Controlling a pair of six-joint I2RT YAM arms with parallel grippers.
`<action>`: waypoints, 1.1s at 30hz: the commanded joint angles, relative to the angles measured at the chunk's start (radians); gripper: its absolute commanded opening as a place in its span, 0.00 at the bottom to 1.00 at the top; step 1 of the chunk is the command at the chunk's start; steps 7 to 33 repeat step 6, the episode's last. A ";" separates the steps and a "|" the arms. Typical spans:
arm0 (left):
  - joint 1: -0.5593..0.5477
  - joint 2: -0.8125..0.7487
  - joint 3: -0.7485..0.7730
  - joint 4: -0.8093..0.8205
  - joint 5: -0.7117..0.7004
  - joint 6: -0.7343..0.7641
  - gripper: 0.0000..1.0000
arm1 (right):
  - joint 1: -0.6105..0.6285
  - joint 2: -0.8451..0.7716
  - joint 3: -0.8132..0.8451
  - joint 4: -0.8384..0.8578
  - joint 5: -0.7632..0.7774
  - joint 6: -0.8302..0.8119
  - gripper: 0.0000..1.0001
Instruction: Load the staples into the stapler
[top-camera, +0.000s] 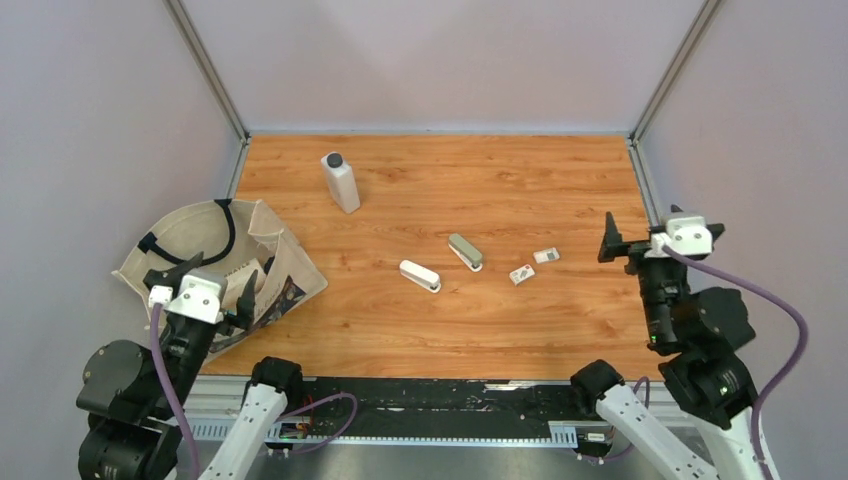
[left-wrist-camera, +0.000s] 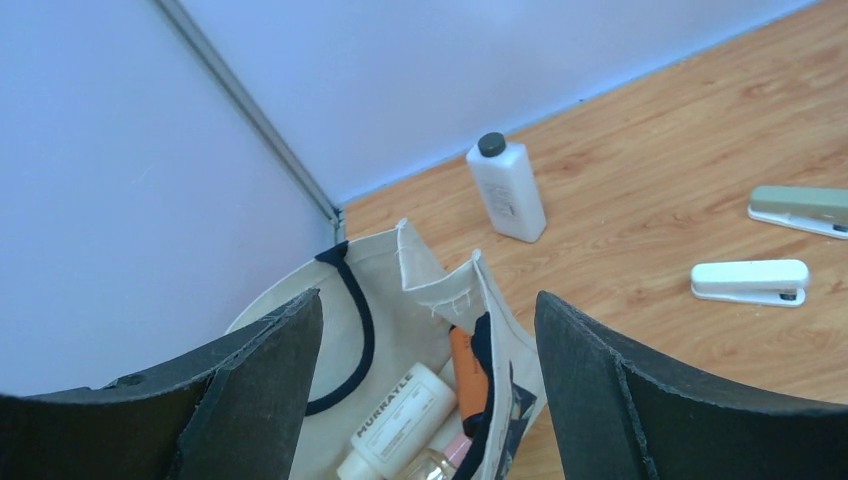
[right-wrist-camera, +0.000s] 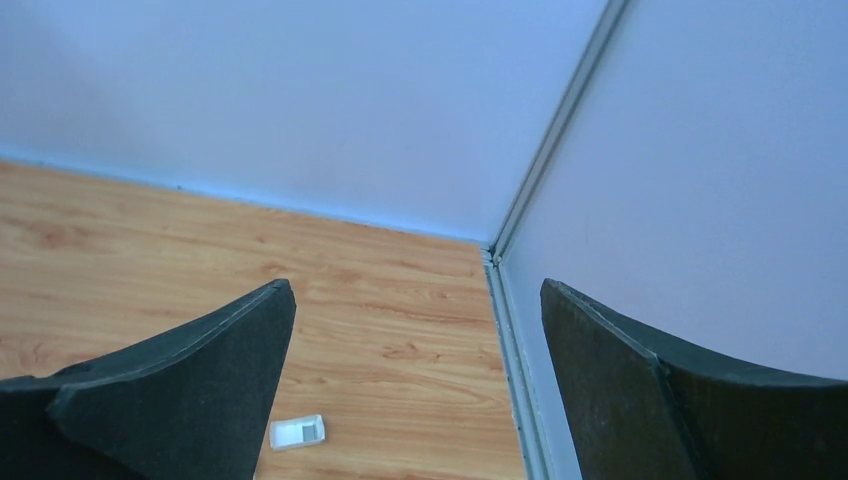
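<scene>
A white stapler (top-camera: 420, 275) and a grey-green stapler (top-camera: 465, 251) lie mid-table; both show in the left wrist view, white (left-wrist-camera: 750, 282) and grey-green (left-wrist-camera: 805, 208). The tiny white staples box (top-camera: 521, 274) with dark marks lies right of them, and a like-sized pale piece (top-camera: 546, 256) lies just beyond it. A small white open piece (right-wrist-camera: 297, 432) shows low in the right wrist view. My left gripper (top-camera: 207, 278) is open and empty over the tote bag (top-camera: 215, 240). My right gripper (top-camera: 640, 235) is open and empty near the right wall, apart from the staples.
A white bottle (top-camera: 341, 182) with a dark cap stands at the back left, also in the left wrist view (left-wrist-camera: 506, 190). The cream tote bag (left-wrist-camera: 400, 290) at the left holds a white bottle (left-wrist-camera: 400, 420) and an orange item (left-wrist-camera: 466, 370). Walls enclose the table.
</scene>
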 joint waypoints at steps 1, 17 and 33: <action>0.020 -0.021 -0.040 -0.010 -0.061 -0.006 0.86 | -0.070 -0.048 -0.013 0.054 -0.041 0.086 1.00; 0.034 -0.026 -0.068 0.019 -0.053 -0.030 0.86 | -0.082 -0.057 -0.007 0.039 -0.048 0.109 1.00; 0.034 -0.026 -0.068 0.019 -0.053 -0.030 0.86 | -0.082 -0.057 -0.007 0.039 -0.048 0.109 1.00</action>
